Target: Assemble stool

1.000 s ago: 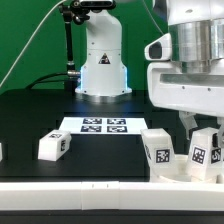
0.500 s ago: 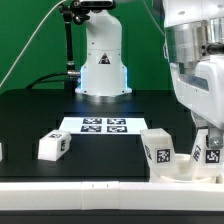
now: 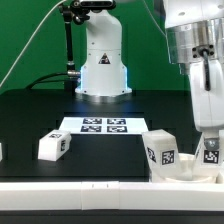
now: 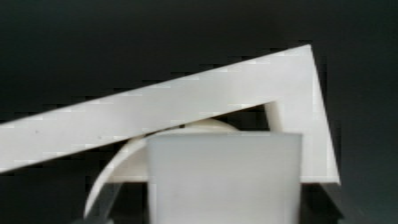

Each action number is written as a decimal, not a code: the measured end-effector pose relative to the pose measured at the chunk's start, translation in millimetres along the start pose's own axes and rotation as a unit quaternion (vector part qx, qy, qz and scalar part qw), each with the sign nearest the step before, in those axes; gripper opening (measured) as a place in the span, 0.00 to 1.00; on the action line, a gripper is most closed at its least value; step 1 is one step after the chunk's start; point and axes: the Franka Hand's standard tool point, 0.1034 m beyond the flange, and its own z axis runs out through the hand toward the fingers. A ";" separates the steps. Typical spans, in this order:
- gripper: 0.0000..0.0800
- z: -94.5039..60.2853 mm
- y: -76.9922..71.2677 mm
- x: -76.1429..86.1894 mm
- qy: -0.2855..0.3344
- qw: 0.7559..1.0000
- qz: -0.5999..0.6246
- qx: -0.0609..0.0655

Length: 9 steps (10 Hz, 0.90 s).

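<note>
My fingers (image 3: 211, 140) pinched a leg (image 3: 212, 154) over the seat (image 3: 181, 170). If it tilted, it could jam.

Arm (image 3: 196, 45) is standing at exterior view's right, wrist vertical.
Gripper (image 3: 210, 142) is pointing straight down, hanging low; jaw gap is not showing clearly.

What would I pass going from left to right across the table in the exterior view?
lying leg → marker board → standing leg → gripper, shut on the held leg.
</note>
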 end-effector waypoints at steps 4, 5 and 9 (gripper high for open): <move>0.42 -0.2 -0.2 -0.8 -0.005 0.998 0.064 0.000; 0.42 -0.1 0.0 -1.1 -0.005 0.998 0.064 0.000; 0.76 -10.4 3.5 1.9 -0.005 0.999 -0.026 -0.021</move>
